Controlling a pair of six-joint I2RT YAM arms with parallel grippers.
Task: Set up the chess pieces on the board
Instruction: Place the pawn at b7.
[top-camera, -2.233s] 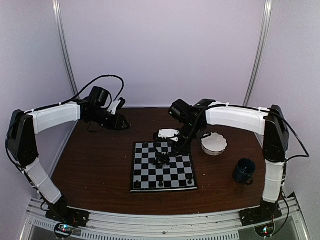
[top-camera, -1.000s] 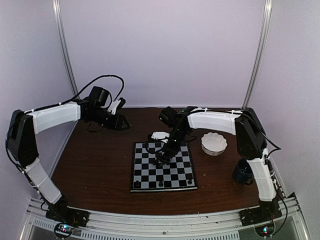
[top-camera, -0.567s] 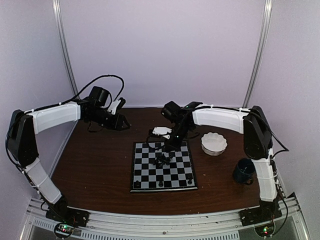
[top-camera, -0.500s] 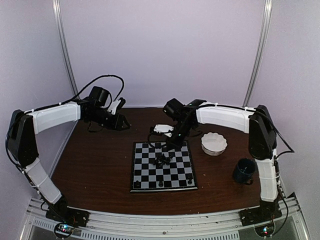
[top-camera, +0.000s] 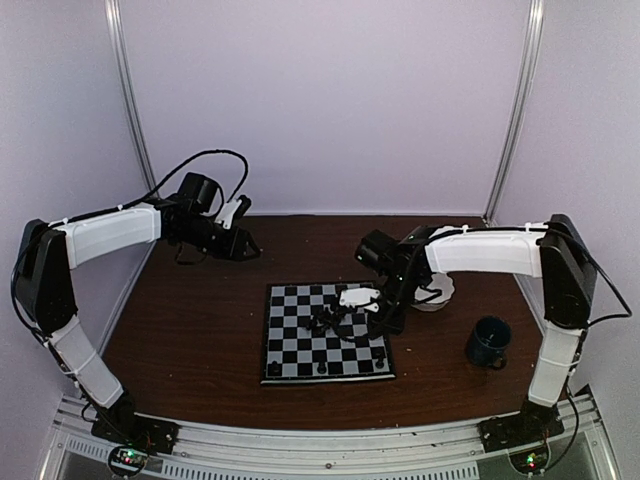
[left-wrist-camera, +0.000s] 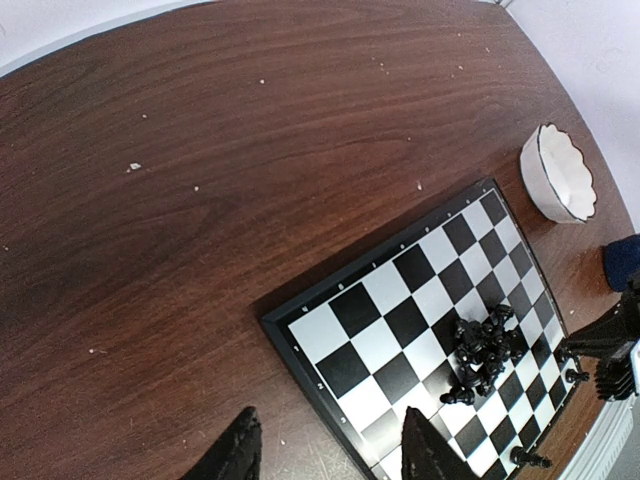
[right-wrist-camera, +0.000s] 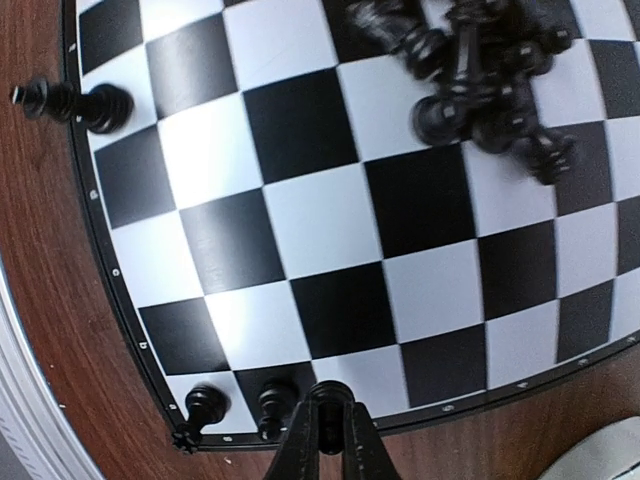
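The board (top-camera: 300, 352) lies at the table's middle. A heap of black chess pieces (top-camera: 325, 320) rests on its centre, also seen in the right wrist view as the heap (right-wrist-camera: 480, 80). My right gripper (top-camera: 388, 322) hovers over the board's right edge, shut on one small black chess piece (right-wrist-camera: 330, 398). Two pieces (right-wrist-camera: 205, 410) stand on edge squares just left of it. Another piece (right-wrist-camera: 70, 100) stands at the rim. My left gripper (left-wrist-camera: 330, 458) hangs open and empty above the board's (left-wrist-camera: 400, 300) far-left corner, well apart from the heap (left-wrist-camera: 482, 345).
A white scalloped bowl (left-wrist-camera: 560, 172) sits right of the board, largely behind my right arm in the top view. A dark blue mug (top-camera: 488, 341) stands at the near right. Single pieces (top-camera: 322, 367) stand along the board's near row.
My right gripper closed at the heap, then swung to the board's right edge with a piece between its fingers. The left arm has stayed still.
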